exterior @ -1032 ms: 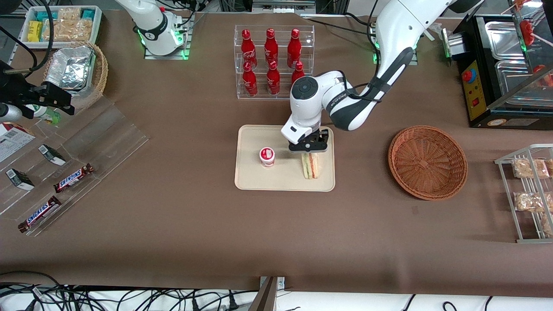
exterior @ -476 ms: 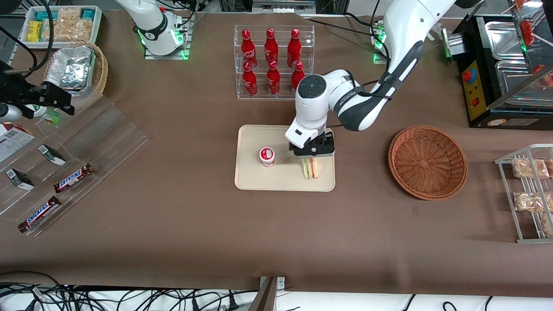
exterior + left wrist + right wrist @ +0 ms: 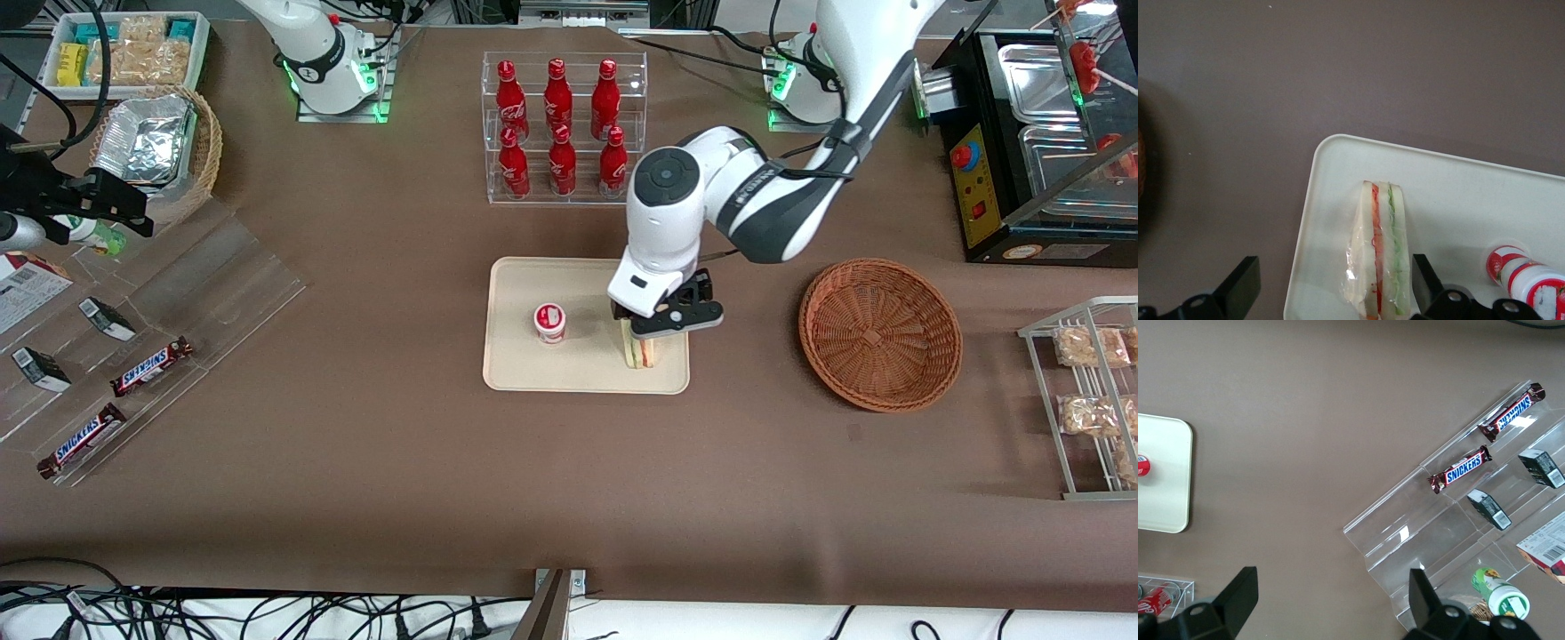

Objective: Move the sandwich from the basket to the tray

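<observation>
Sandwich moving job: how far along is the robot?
Nearly finished. The sandwich already stands on its edge on the tray, beside a small cup, and the basket is empty. Nothing is in hand: the end effector is open well above the sandwich and moving away. What seems left is pulling the arm fully away.

Gripper [image 3: 665, 325]: jaws spread, above the sandwich [image 3: 638, 352] standing on the tray [image 3: 533, 373]. Obstacles: small red-capped bottle [image 3: 550, 322] beside it on the tray; acrylic bottle rack [image 3: 564, 129] farther from the camera. Bare desk [image 3: 747, 356] separates tray and basket [image 3: 880, 333].
</observation>
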`<action>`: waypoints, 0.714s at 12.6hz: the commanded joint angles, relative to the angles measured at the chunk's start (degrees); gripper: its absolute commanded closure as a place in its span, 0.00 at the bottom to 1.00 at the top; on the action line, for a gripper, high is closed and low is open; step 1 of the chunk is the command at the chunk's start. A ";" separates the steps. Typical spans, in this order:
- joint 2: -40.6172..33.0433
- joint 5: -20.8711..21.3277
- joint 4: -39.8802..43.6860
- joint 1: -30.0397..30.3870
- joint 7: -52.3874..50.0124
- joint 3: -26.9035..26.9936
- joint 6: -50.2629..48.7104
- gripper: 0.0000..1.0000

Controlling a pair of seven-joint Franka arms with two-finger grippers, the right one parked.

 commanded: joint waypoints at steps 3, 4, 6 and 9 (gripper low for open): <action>-0.24 -5.29 10.13 4.70 9.88 -0.53 -10.97 0.00; -0.24 -5.47 11.54 5.67 11.47 -0.53 -12.21 0.00; -0.32 -5.56 12.35 8.47 14.02 -0.62 -13.36 0.00; -0.67 -5.91 13.92 11.47 18.06 -0.62 -14.86 0.00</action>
